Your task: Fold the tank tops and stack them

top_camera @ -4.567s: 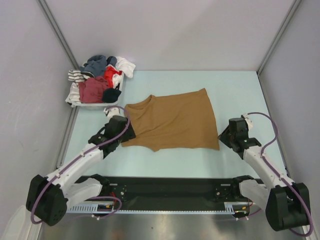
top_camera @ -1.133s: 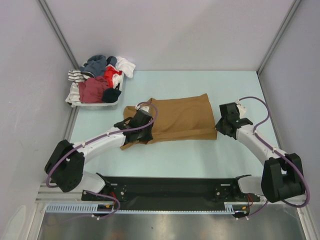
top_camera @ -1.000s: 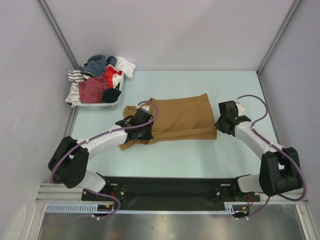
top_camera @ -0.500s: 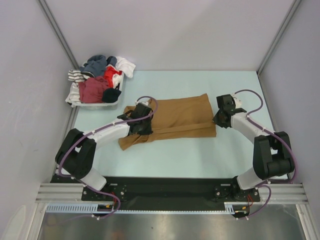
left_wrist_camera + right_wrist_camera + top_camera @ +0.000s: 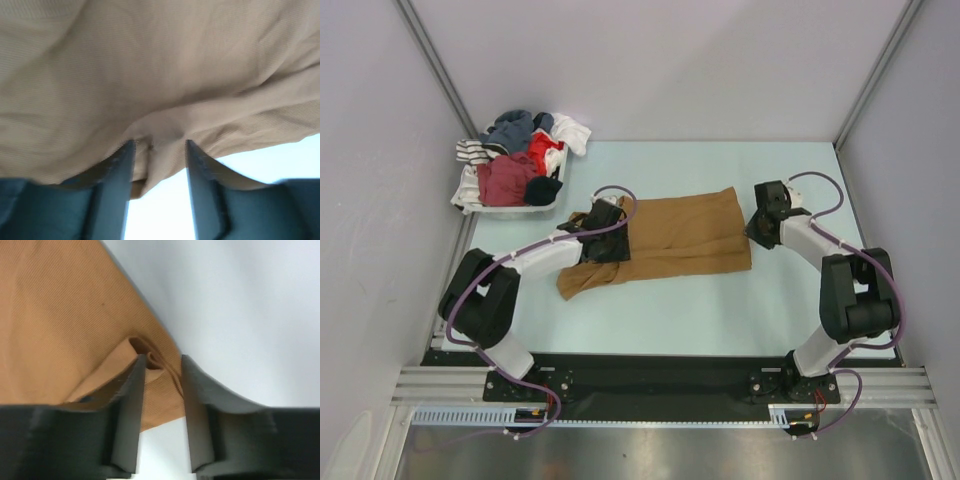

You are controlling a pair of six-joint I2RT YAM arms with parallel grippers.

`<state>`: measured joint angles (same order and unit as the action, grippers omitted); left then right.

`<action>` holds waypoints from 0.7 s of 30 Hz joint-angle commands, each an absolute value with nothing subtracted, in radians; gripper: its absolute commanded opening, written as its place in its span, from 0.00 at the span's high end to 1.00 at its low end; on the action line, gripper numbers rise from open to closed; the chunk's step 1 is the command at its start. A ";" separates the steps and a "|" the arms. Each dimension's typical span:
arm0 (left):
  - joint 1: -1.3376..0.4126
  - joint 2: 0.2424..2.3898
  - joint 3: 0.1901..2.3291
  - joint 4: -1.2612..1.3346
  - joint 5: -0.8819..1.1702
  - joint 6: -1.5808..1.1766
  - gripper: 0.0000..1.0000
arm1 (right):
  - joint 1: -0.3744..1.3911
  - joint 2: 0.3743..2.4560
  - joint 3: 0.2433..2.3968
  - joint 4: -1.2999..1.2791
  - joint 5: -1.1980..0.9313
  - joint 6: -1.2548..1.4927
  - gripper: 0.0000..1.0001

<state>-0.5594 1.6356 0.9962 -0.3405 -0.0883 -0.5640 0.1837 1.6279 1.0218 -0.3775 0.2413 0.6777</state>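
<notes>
So, the tan tank top (image 5: 685, 235) lies mid-table, only gathered into a lengthwise ridge. 1st fold isn't done yet, & its left end trails out untidy. Left gripper (image 5: 159, 145) & right gripper (image 5: 162, 362) sit at opposite ends, jaws parted, a ridge of cloth loose between each pair, not pinched afaict. Left to do, I'd say: fold it lengthwise & across, then the maroon top (image 5: 505, 178) etc. in the tray (image 5: 516, 213) far left. No stack yet.
</notes>
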 commanded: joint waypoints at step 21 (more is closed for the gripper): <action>-0.621 1.318 0.815 -0.302 -0.232 -0.454 0.27 | 0.161 1.333 0.701 -0.212 0.100 0.572 0.53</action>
